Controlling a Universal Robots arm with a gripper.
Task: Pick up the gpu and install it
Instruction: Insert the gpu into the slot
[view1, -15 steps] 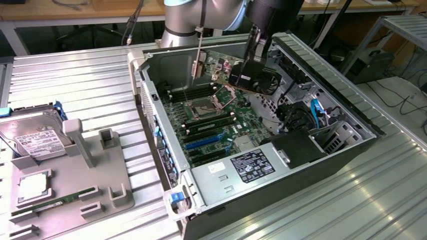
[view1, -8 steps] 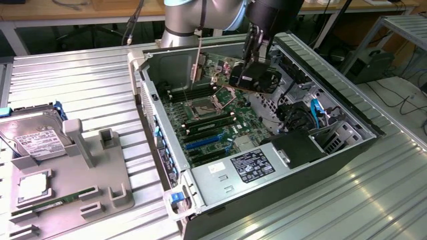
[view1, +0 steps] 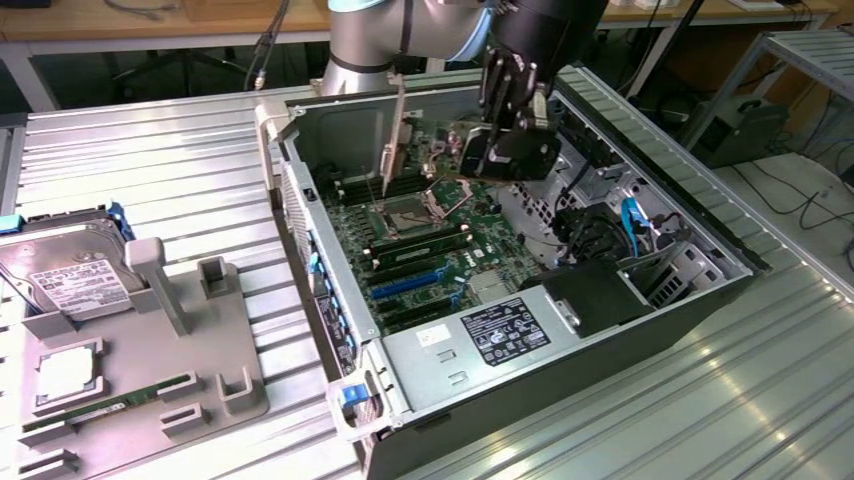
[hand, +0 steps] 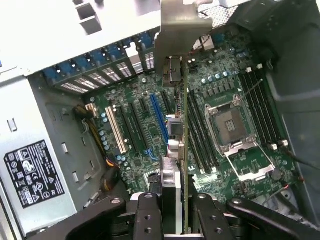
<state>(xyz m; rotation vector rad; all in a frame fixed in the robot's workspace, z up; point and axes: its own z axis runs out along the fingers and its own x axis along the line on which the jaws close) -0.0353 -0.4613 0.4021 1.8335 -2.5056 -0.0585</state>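
Hand (hand: 177, 202): closed partway round the gpu (hand: 184, 150), one finger (hand: 150, 215) on each face of the board (a firm-looking pinch, judged from the wrist view).
Gpu: hung on edge in the hand above the open case (view1: 561, 385), clear of the motherboard (hand: 225, 75) and touching no slot.
Long axis: ran straight out from the hand to the silver bracket (hand: 180, 30), in line with the slots below.
Bracket end: pointed away from the hand, toward the case's rear wall with its row of slot covers (hand: 107, 75).
Key relation: sat with its lower edge over the strip between the blue slot (hand: 159, 117) and the CPU socket (hand: 230, 125); blue slot lay just beside that edge, on the power supply (view1: 501, 335) side (parallel, not yet lined up, as judged).
Stage: lifted and carried into the case, not yet seated.
Arm: came down over the case from the far side in the exterior view.
Tray (view1: 147, 370): stood on the desk (view1: 160, 170) at the exterior view's left, well apart from the case.
Left on tray: hard drive (view1: 60, 275), CPU and RAM stick (view1: 80, 408).
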